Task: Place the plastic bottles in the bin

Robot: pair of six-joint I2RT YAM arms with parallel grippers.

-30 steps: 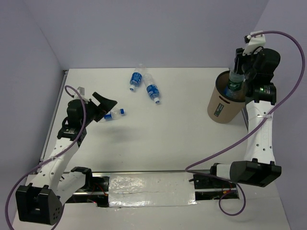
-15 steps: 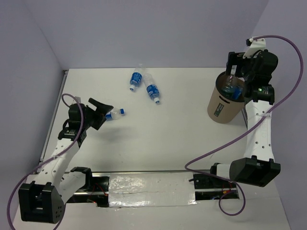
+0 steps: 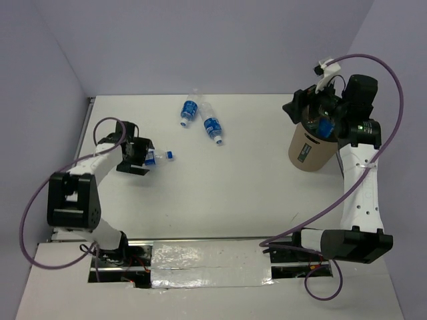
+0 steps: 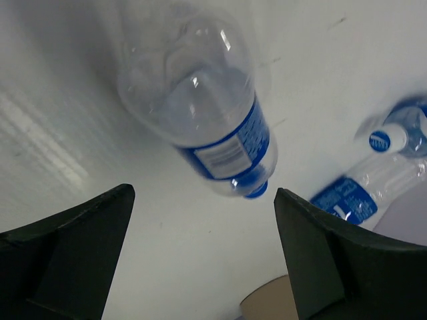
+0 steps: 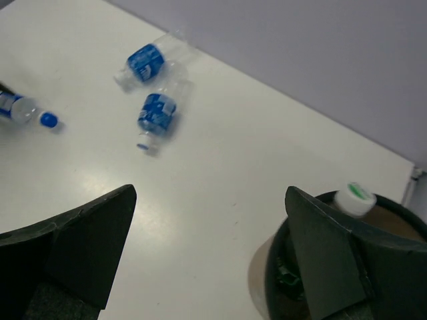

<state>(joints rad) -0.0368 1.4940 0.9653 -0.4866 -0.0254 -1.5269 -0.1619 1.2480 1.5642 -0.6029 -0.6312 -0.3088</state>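
Overhead view first: the left gripper (image 3: 139,159) sits low at the left side of the table (image 3: 227,193). Its jaws are spread wide over the base end of a lone bottle (image 3: 160,157), whose blue cap points right, and nothing is clamped. Two more bottles (image 3: 212,128) lie further back near the middle, well apart from it. At the right, the right gripper (image 3: 309,108) hangs over the mouth of the bin (image 3: 308,152), fully open and empty. A blue-labelled bottle (image 3: 325,127) shows inside the rim.

Left wrist view: the lone bottle lies on its side in the gap between the two dark fingers (image 4: 70,243). It seems to touch neither, and how far down they flank it I cannot tell.

Right wrist view: both fingers stand wide with bare table between them. A green-capped bottle (image 5: 354,198) pokes up just inside the bin's rim.

Risks, as I judge them: the lone bottle is round and slick, so jaws closing too high or off-centre could squirt it away, rolling toward the other two. The bottle standing high in the bin may block or bounce the next drop. The right arm is very close to the rim and could nudge the light bin as it leaves.
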